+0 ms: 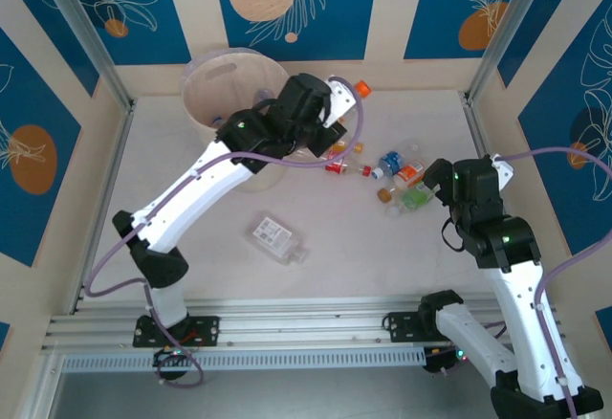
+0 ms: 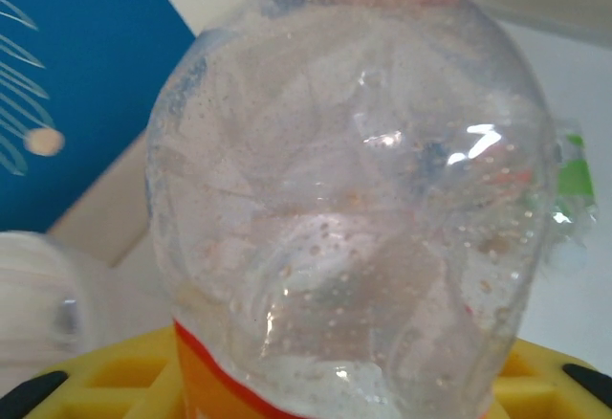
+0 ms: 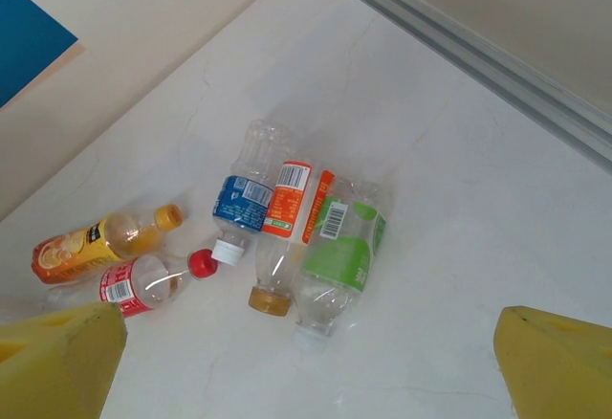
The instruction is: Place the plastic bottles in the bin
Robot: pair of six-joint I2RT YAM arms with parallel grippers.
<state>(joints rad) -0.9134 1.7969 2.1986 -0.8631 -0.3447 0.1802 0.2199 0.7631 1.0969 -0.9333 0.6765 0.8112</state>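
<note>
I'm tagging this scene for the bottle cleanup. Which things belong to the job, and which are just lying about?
Job: bin; orange-capped bottle held in the left gripper; cluster of loose bottles; flat clear bottle lying alone.
Lying about: purple cables; metal rail; patterned wall panels.

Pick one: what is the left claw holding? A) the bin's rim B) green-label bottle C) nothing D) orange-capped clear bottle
D: the left claw is shut on the orange-capped bottle near the bin, while the green-label bottle lies on the table.
</note>
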